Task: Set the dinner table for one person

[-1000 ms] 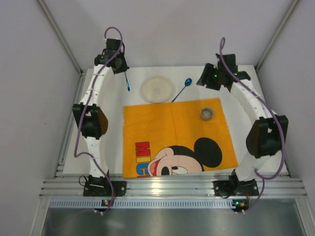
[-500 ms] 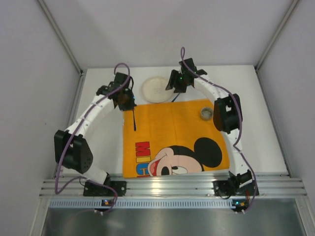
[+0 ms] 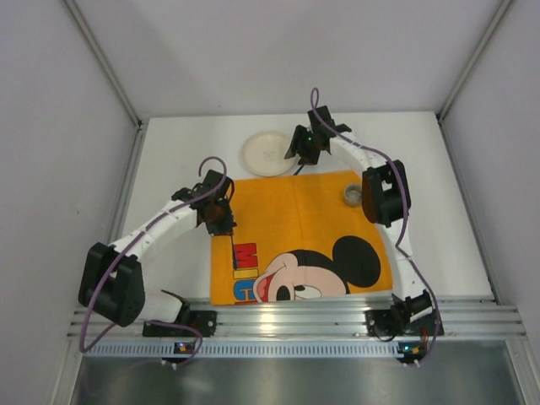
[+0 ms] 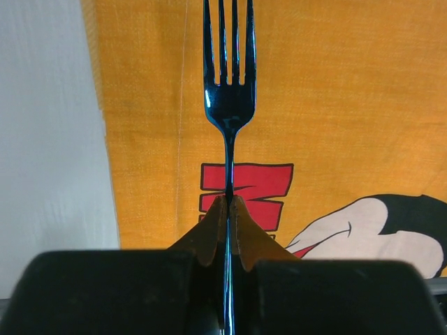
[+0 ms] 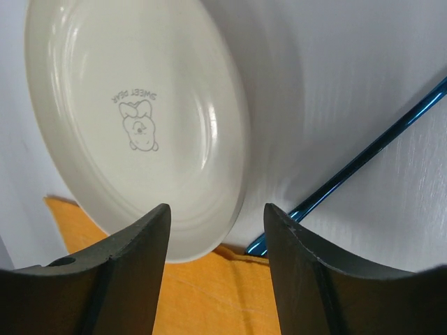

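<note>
L pincer (image 4: 229,200) clamps fork (image 4: 229,105) over placemat (image 4: 349,105) — R pincer (image 5: 216,213) agape above plate (image 5: 133,132).

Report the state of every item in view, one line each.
left tool: shut on the fork.
fork: gripped by its handle, tines pointing away, over the placemat.
right tool: open, at the plate's rim.
plate: empty, right side up on the dinner table.
blue utensil: lying flat beside the plate, head hidden.
small cup: upright on the placemat.
placemat: spread flat.
</note>
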`<action>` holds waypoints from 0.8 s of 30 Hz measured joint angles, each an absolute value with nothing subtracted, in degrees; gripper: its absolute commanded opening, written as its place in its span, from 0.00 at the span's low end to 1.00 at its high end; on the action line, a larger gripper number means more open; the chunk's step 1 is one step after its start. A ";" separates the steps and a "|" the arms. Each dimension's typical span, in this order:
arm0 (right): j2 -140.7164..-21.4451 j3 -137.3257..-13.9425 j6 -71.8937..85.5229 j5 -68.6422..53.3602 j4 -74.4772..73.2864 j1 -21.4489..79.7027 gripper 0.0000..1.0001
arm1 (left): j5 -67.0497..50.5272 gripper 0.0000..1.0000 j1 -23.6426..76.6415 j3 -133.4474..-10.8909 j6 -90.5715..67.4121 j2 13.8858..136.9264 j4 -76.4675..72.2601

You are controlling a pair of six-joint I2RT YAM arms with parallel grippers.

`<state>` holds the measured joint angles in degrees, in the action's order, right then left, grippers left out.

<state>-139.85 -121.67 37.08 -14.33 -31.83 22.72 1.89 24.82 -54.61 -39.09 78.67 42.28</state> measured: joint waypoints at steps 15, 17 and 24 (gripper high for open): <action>-143.68 -123.87 42.50 -9.72 -29.52 22.87 0.23 | 2.61 0.57 26.41 -48.60 -38.52 83.22 37.45; -143.81 -123.87 42.59 -8.62 -29.52 23.03 0.16 | 2.63 0.62 26.41 -48.60 -38.54 83.22 37.36; -144.09 -124.97 43.57 -7.33 -29.80 23.40 0.00 | 3.81 0.74 26.41 -51.09 -38.30 83.20 39.20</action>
<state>-144.09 -124.97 43.57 -7.33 -29.80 23.40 3.81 26.41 -51.09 -38.30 83.20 39.20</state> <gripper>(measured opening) 0.024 0.733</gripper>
